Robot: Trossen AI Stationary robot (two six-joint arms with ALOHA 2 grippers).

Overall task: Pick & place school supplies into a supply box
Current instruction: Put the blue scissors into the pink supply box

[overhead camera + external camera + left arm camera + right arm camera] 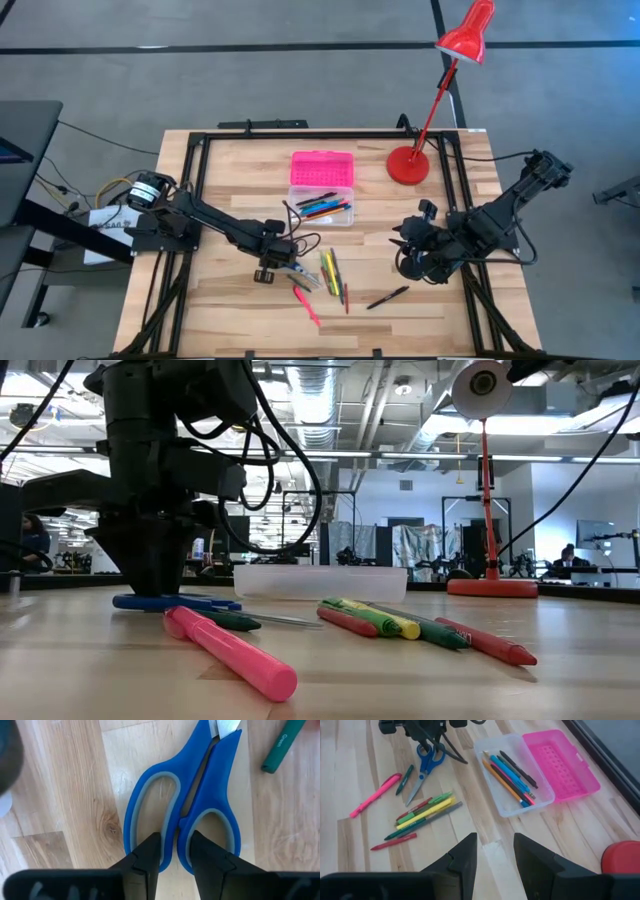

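Blue-handled scissors [200, 795] lie flat on the wooden table [230, 320], left of centre, with my left gripper [175, 852] pointing down onto their handles. The supply box stands behind them: a clear base [320, 207] with several pens in it and a pink lid [322, 168] folded open. Loose supplies lie near the scissors: a pink highlighter [307, 305], a bunch of green, yellow and red markers [330, 270], a green marker [282, 745] and a black pen [388, 297]. My right gripper [495, 855] hangs open above the table's right half, holding nothing. My left gripper comes from above, pointing straight down, with one fingertip [150, 847] set inside each handle loop. The two loops' inner rims [176, 827], where the handles meet, are pinched between the fingers. The scissors [175, 602] lie flat on the table.
A red desk lamp stands on its round base [408, 165] at the far right, its arm leaning over the far edge. A black frame [300, 133] runs around the table top. Bare wood lies along the near edge and at the far left.
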